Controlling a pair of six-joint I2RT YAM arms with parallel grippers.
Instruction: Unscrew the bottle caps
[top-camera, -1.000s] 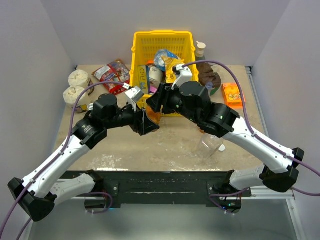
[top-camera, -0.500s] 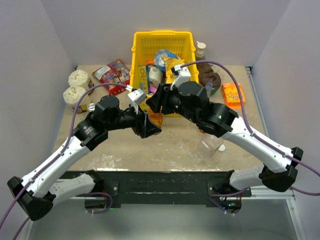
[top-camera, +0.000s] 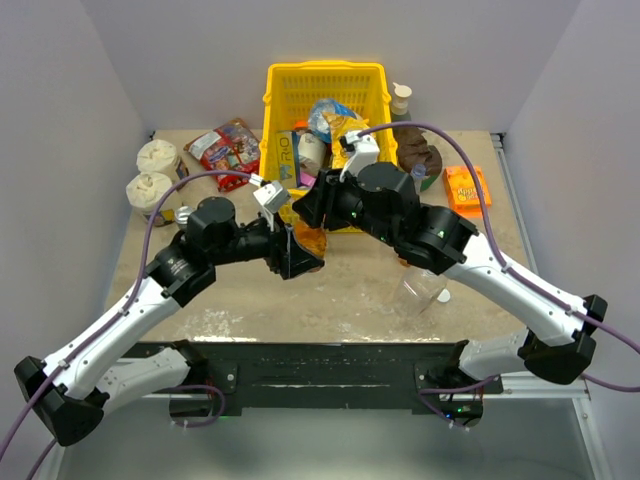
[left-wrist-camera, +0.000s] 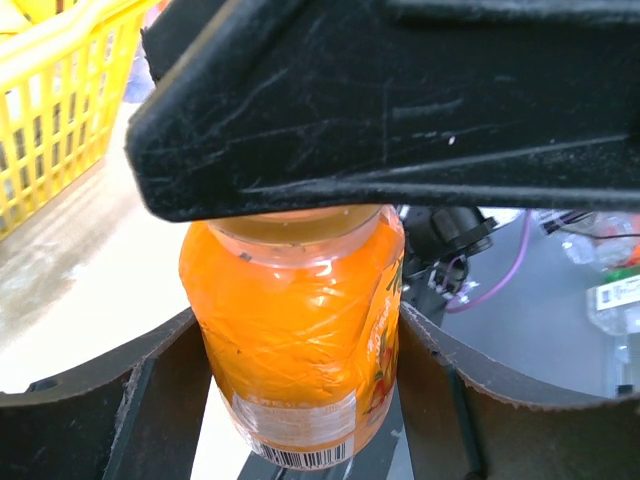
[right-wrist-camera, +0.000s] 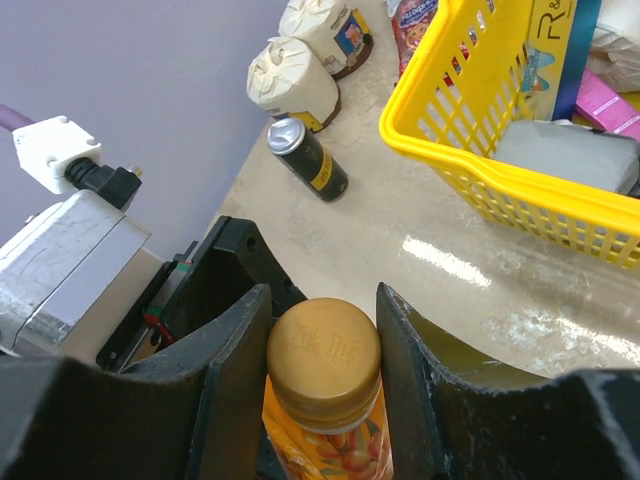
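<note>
I've got the small orange plastic juice bottle (left-wrist-camera: 300, 330) clamped in my left gripper (top-camera: 298, 252) near the yellow plastic basket (top-camera: 275, 100), my right gripper (right-wrist-camera: 323, 320) pinching its round gold cap (right-wrist-camera: 323, 350), still seated, so unscrewing looks barely begun.

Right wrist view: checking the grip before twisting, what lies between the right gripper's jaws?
The round gold plastic screw cap of the small orange juice bottle, flanked closely by the right gripper's jaws; the right wrist view shows it.
</note>
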